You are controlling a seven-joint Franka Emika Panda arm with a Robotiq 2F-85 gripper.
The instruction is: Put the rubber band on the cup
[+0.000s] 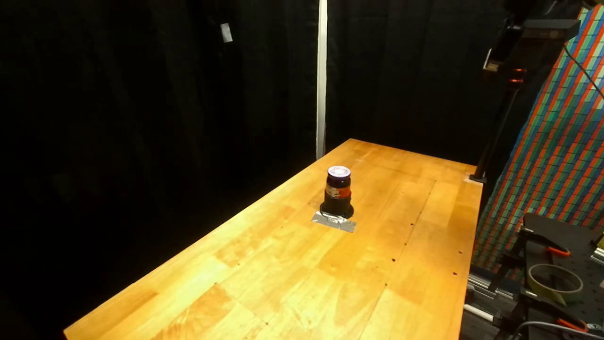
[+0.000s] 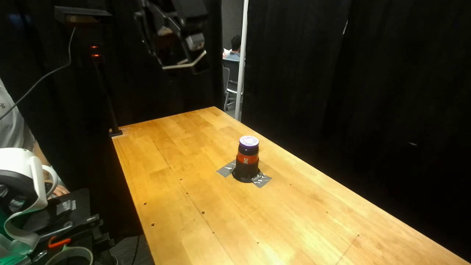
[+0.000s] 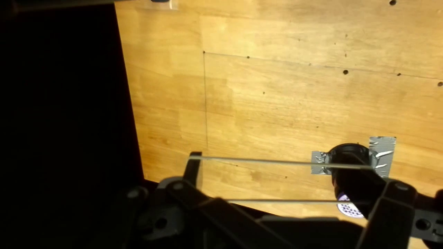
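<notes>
Wooden worktop [image 1: 302, 269], boards reaching out on every side of one upright lidded cup [image 2: 248, 158].
Two fingers [image 3: 192, 169], raised and spread wide, carry one rubber band [image 3: 277, 162] stretched around them; two tape strips [image 3: 382, 154] flank the cup, nearer one long edge [image 2: 328, 182]; black curtain [image 1: 165, 141] hangs beyond.

A black holder [image 2: 245, 172] near one long edge of the bench [image 2: 294, 217] hides the bottom of the cup [image 2: 247, 157]. The marks on its white top [image 2: 249, 140] are too small to read. In the wrist view, a dark finger [image 3: 373, 188] covers some of the cup, and the gripper [image 3: 279, 159] hides a bit of the rubber band [image 3: 294, 162]. In an exterior view, the gripper is cut off at the top, above the far edge. Past the other long edge, a person [image 2: 14, 127] is cut off too.
</notes>
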